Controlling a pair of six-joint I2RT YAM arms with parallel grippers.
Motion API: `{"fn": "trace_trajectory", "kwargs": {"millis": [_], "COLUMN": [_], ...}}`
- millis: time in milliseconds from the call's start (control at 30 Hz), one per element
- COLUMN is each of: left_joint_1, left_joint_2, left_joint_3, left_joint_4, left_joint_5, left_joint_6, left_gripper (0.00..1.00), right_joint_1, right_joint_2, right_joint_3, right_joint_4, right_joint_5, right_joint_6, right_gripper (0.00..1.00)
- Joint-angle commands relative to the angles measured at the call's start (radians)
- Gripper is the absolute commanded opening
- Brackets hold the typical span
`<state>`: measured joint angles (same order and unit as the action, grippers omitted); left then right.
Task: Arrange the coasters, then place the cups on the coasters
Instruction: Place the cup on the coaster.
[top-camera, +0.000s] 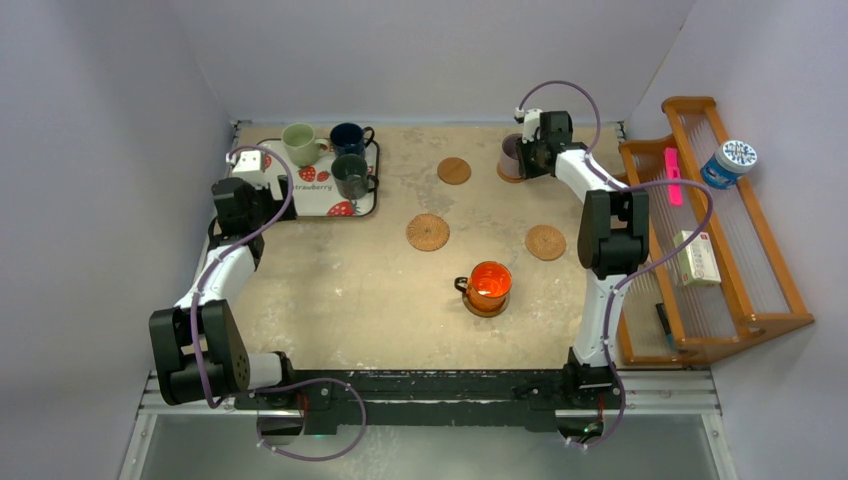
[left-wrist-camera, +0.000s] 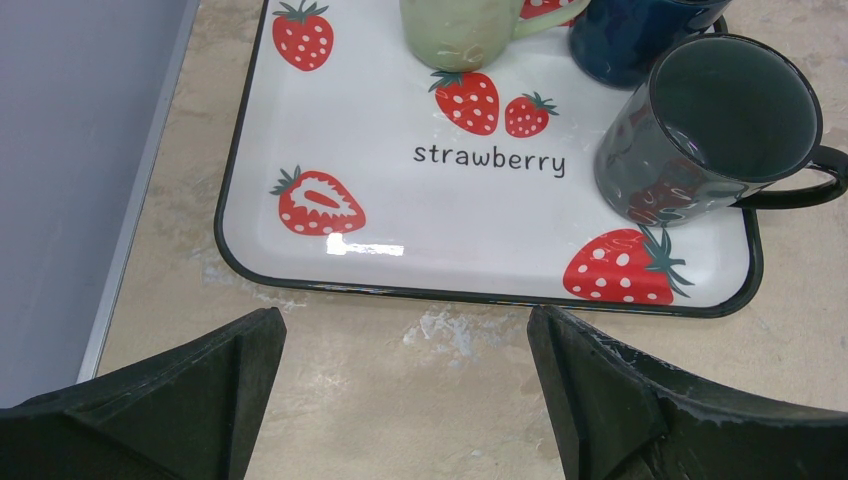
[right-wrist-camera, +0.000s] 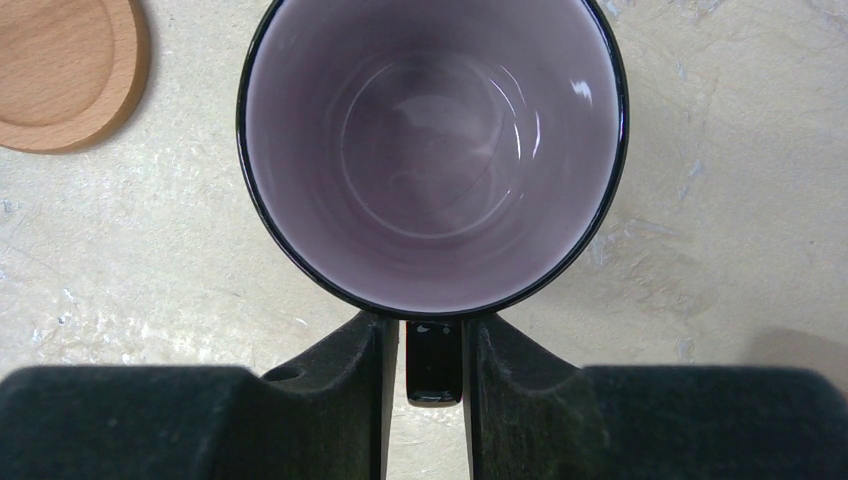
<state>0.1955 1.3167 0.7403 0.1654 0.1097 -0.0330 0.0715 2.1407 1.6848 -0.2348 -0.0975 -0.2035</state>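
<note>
**Right jaws narrow at mauve mug handle; left wide, empty**

Right gripper (right-wrist-camera: 432, 335): fingers flank the handle of the mauve mug (right-wrist-camera: 430, 150) with a narrow gap; can't tell if they pinch it. The mug is upright and empty, on a coaster (top-camera: 506, 178) at the far right.

Left gripper (left-wrist-camera: 405, 345): jaws wide, holding nothing, over the table just short of the strawberry tray (left-wrist-camera: 300, 250).

The tray holds the pale green mug (left-wrist-camera: 460, 30), navy mug (left-wrist-camera: 630, 40) and dark green mug (left-wrist-camera: 700, 130).

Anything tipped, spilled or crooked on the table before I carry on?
Nothing stands out. The orange mug and mauve mug stand upright, as do the pale green mug, navy mug and dark green mug on the strawberry tray; three bare coasters lie flat; no spill.
</note>
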Motion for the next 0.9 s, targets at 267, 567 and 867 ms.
{"fn": "trace_trajectory", "kwargs": {"millis": [267,567,867], "left_joint_1": [0.007,0.007,0.007], "left_joint_2": [-0.002,0.001,0.003], "left_joint_3": [0.008,0.008,0.010], "left_joint_4": [0.038,0.039,0.039], "left_joint_5": [0.021,0.022,0.025], "left_joint_6": [-0.002,-0.002,-0.002], "left_gripper": [1.00,1.00,1.00], "right_joint_1": [-0.003,-0.003,-0.004], "right_joint_2": [-0.060,-0.065,-0.077], "right_joint_3": [0.037,0.037,0.037], "right_joint_4": [0.020,0.019,0.015], "right_joint_5": [-0.018,-0.019,-0.028], "right_joint_6": [-0.008,-0.011,-0.011], "right_gripper": [0.33,0.36,0.40]}}
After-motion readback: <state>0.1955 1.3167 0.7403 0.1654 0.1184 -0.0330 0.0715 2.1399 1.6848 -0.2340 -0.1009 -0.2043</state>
